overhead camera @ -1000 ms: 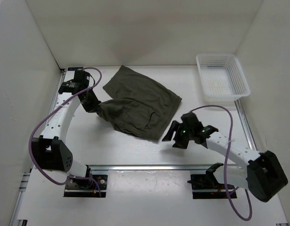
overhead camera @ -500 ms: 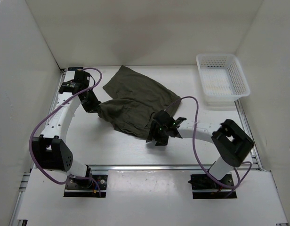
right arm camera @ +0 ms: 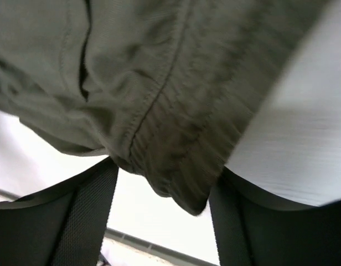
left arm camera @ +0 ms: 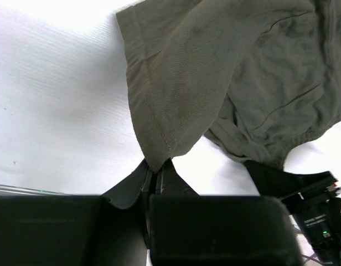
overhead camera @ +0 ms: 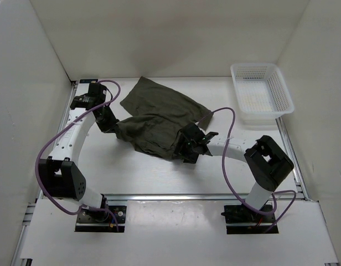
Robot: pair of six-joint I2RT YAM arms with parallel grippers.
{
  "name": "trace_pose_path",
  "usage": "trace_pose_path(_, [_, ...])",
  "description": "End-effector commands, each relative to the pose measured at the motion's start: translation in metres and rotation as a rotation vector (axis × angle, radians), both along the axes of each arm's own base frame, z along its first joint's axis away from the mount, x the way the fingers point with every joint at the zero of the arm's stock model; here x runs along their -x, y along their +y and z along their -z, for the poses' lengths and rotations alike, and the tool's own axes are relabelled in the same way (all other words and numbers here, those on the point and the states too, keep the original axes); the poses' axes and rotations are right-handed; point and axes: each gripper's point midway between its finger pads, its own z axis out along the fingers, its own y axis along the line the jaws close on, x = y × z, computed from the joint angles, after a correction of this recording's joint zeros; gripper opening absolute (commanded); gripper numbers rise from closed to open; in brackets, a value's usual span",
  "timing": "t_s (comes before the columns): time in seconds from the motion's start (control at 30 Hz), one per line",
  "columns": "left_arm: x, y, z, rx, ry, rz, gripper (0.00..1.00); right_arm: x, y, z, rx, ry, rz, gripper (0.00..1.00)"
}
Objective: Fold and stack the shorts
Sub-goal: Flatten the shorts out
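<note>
The dark olive-green shorts (overhead camera: 159, 119) lie rumpled on the white table in the middle of the top view. My left gripper (overhead camera: 110, 125) is shut on the left corner of the shorts (left arm camera: 181, 83), its two fingers pinching the hem. My right gripper (overhead camera: 185, 148) is open at the near right edge of the shorts, with the waistband corner (right arm camera: 176, 166) lying between its spread fingers (right arm camera: 87, 216). The cloth bunches between the two grippers.
A white mesh basket (overhead camera: 261, 94) stands at the back right. White walls close in the table on the left, back and right. A purple cable (overhead camera: 228, 119) loops from the right arm over the table.
My right gripper has swung left from the bare table to the near edge of the shorts and now straddles the waistband corner. The left gripper has held still on its corner.
</note>
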Motion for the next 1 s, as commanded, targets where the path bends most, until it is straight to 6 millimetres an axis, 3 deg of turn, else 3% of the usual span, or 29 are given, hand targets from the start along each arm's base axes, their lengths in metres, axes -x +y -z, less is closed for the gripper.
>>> trace_pose_path(0.0, [-0.007,0.002,-0.01,-0.013,-0.039,0.004,0.1,-0.006,-0.042,0.018,0.159,-0.012,0.101,0.67])
trace_pose_path(0.13, [-0.009,0.002,-0.013,-0.012,-0.048,0.004,0.1,-0.013,-0.046,0.013,0.175,-0.04,0.142,0.59])
trace_pose_path(0.23, [-0.009,0.002,-0.013,-0.012,-0.048,0.004,0.1,-0.019,-0.05,0.012,0.199,-0.064,0.169,0.47])
trace_pose_path(0.27, [-0.009,0.002,-0.013,-0.012,-0.048,0.004,0.1,-0.026,-0.057,0.012,0.22,-0.083,0.194,0.4])
trace_pose_path(0.3, [-0.009,0.002,-0.013,-0.012,-0.048,0.004,0.1,-0.03,-0.057,0.009,0.226,-0.101,0.194,0.26])
trace_pose_path(0.4, [-0.006,0.002,-0.012,-0.013,-0.037,0.004,0.1,-0.04,-0.073,0.002,0.278,-0.134,0.209,0.0])
trace_pose_path(0.5, [-0.003,0.006,-0.02,-0.035,-0.043,0.006,0.1,-0.051,-0.086,-0.021,0.287,-0.199,0.195,0.0])
trace_pose_path(0.53, [-0.007,0.006,-0.031,-0.037,-0.069,0.015,0.1,-0.059,-0.084,-0.042,0.259,-0.248,0.187,0.0])
trace_pose_path(0.57, [-0.005,0.007,-0.036,-0.042,-0.069,0.024,0.1,-0.058,-0.092,-0.051,0.29,-0.258,0.144,0.0])
trace_pose_path(0.67, [-0.012,0.009,-0.078,-0.039,-0.162,0.021,0.1,-0.071,-0.096,-0.112,0.274,-0.384,0.108,0.0])
trace_pose_path(0.7, [-0.017,0.011,-0.107,-0.046,-0.245,0.022,0.1,-0.068,-0.108,-0.135,0.312,-0.434,0.073,0.0])
trace_pose_path(0.77, [-0.019,0.013,-0.132,-0.035,-0.3,0.014,0.1,-0.071,-0.112,-0.182,0.305,-0.529,0.054,0.0])
trace_pose_path(0.8, [-0.015,0.02,-0.148,-0.026,-0.334,-0.008,0.1,-0.062,-0.121,-0.203,0.326,-0.565,0.01,0.0])
trace_pose_path(0.83, [-0.013,0.019,-0.178,-0.007,-0.423,0.005,0.1,-0.059,-0.126,-0.22,0.326,-0.598,-0.008,0.0])
trace_pose_path(0.9, [-0.004,0.022,-0.204,-0.005,-0.486,0.007,0.1,-0.044,-0.142,-0.268,0.322,-0.683,-0.026,0.0])
trace_pose_path(0.93, [0.007,0.024,-0.231,0.001,-0.567,0.0,0.1,-0.037,-0.148,-0.283,0.315,-0.713,-0.029,0.0])
trace_pose_path(0.97, [0.014,0.024,-0.244,0.008,-0.607,-0.009,0.1,-0.025,-0.158,-0.314,0.277,-0.784,-0.012,0.0])
